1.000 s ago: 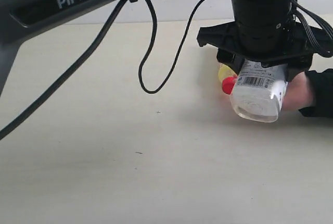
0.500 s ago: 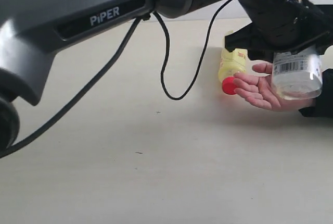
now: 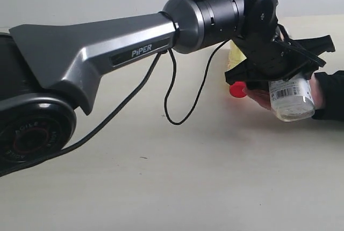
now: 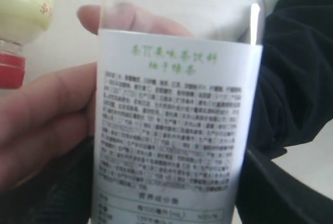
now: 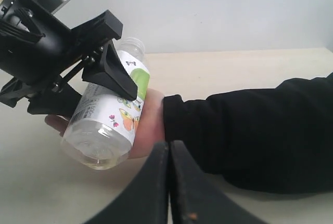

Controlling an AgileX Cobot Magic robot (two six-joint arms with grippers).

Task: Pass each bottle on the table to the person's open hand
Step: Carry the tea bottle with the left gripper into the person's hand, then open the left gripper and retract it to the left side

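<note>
My left gripper [image 3: 280,78] reaches across to the right and is shut on the small clear bottle [image 3: 291,100] with the white-green label. The bottle is tilted, base down, and lies against the person's open hand [image 3: 318,89], whose black sleeve cuff [image 3: 332,95] shows at the right edge. In the left wrist view the label [image 4: 177,130] fills the middle, with the hand [image 4: 44,117] behind it. The yellow bottle [image 3: 234,55] with red cap [image 3: 237,89] lies on the table [image 3: 161,177] beside the hand. My right gripper [image 5: 169,148] is shut and empty. The cola and milky bottles are out of view.
The left arm's grey link [image 3: 107,53] and its black cable [image 3: 172,102] span the exterior view above the table. In the right wrist view the person's black sleeve [image 5: 250,130] lies across the table just beyond my right gripper.
The left arm has swung and turned, bringing the small clear bottle down and leftward against the person's palm. The hand's fingers are now mostly hidden behind the gripper.
</note>
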